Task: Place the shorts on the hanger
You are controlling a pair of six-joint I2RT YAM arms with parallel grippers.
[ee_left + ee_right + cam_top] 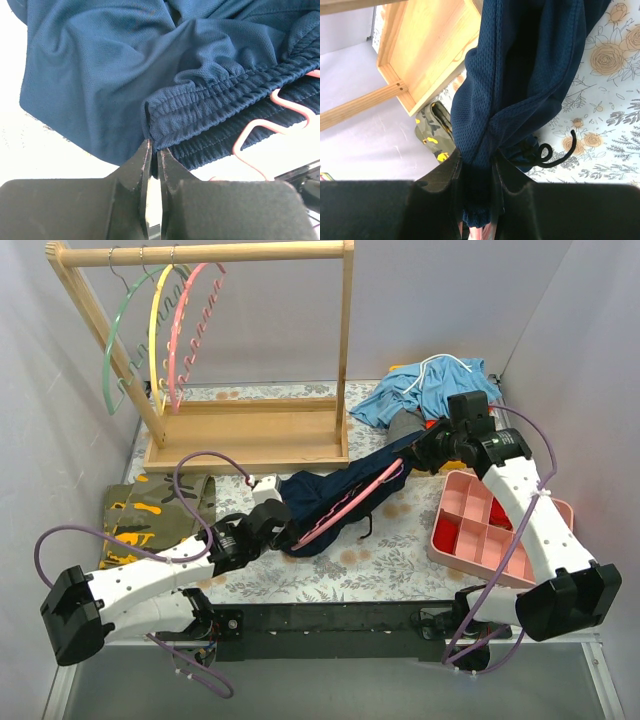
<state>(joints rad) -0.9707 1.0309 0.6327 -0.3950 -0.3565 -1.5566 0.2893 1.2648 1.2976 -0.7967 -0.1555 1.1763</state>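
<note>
Floral counter, centre: dark navy-blue fabric shorts stretched between left end effector and right end effector, both clamped on fabric. Pink arched plastic hanger lies partly inside; seating not yet done.

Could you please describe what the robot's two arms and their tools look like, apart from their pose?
Both the left arm and right arm have white links with black joint housings. A purple cable loops along each. The left tool and right tool have matte black, wedge-shaped fingers. No markings are legible.
</note>
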